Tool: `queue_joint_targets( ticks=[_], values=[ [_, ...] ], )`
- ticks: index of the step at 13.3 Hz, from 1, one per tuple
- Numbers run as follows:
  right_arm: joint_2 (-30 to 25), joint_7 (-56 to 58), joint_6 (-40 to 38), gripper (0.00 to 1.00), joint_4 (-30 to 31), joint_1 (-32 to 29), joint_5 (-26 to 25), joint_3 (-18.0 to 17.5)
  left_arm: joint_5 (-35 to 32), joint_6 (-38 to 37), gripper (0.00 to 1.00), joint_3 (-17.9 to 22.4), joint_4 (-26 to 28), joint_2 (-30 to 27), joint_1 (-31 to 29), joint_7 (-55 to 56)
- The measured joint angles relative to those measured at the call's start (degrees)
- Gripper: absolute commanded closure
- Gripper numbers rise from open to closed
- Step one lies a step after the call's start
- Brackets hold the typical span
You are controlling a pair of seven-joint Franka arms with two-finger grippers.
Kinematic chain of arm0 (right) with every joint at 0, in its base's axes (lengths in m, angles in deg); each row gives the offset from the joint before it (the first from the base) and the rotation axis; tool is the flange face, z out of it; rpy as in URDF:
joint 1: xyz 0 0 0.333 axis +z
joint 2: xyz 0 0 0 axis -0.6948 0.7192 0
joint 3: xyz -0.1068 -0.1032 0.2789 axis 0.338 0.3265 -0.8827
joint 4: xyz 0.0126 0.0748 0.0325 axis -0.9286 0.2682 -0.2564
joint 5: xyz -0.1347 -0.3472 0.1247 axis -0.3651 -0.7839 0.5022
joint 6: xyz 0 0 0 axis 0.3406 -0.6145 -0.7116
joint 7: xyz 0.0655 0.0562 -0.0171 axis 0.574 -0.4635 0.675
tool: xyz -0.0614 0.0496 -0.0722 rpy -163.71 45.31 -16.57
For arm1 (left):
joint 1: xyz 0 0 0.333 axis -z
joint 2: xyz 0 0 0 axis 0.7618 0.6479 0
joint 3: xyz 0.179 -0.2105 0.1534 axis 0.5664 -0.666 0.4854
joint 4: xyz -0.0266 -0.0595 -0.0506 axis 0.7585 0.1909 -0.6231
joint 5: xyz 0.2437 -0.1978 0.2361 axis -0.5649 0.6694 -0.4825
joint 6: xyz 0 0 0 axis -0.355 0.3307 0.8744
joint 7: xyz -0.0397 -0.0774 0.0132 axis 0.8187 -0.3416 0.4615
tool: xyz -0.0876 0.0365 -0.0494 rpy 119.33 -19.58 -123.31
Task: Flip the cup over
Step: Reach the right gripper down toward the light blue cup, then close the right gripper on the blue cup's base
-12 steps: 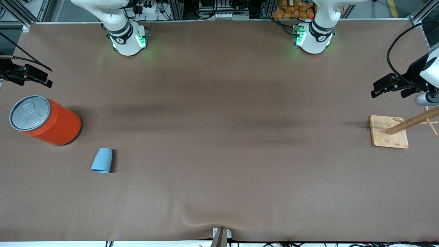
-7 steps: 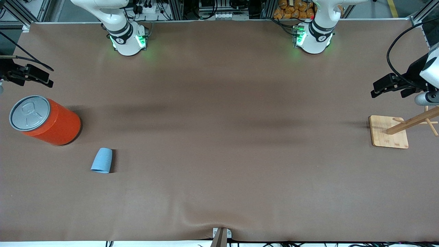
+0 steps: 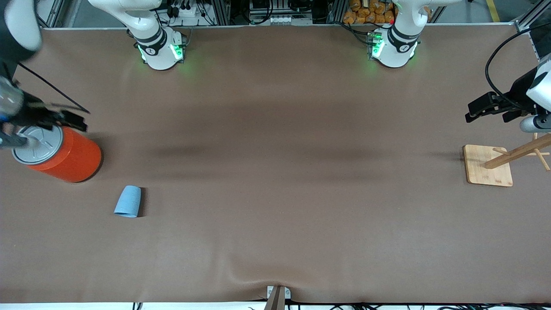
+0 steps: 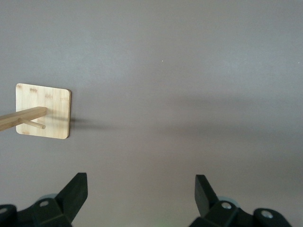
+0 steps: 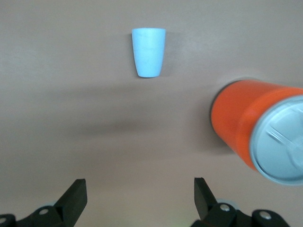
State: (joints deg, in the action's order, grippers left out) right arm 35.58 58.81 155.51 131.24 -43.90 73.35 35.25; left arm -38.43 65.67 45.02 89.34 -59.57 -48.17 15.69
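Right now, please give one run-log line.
cup: on table, untouched | right gripper: open, over orange can | left gripper: open, waiting above wooden stand

Table: covered by a brown matte cloth, creased at the edge nearest the front camera. Aluminium framing, cabling and a power strip are seen along the base edge. Soft diffuse shadows are cast across the cloth.

The brown-covered table is occupied by an upright orange can, a light-blue cup and a wooden peg stand.
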Motion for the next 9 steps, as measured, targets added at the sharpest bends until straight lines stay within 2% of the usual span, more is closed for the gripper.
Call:
queue_joint_targets(
  ticks=[3, 9],
  values=[
    [9.6, 0.0, 9.0, 0.0, -0.1, 0.2, -0.3, 0.1, 0.0, 0.0, 0.0, 0.0, 0.1, 0.0, 0.0, 0.0],
    [19.5, 0.6, 22.9, 0.0, -0.4, -0.1, -0.3, 0.4, 0.0, 0.0, 0.0, 0.0, 0.2, 0.0, 0.0, 0.0]
  ],
)
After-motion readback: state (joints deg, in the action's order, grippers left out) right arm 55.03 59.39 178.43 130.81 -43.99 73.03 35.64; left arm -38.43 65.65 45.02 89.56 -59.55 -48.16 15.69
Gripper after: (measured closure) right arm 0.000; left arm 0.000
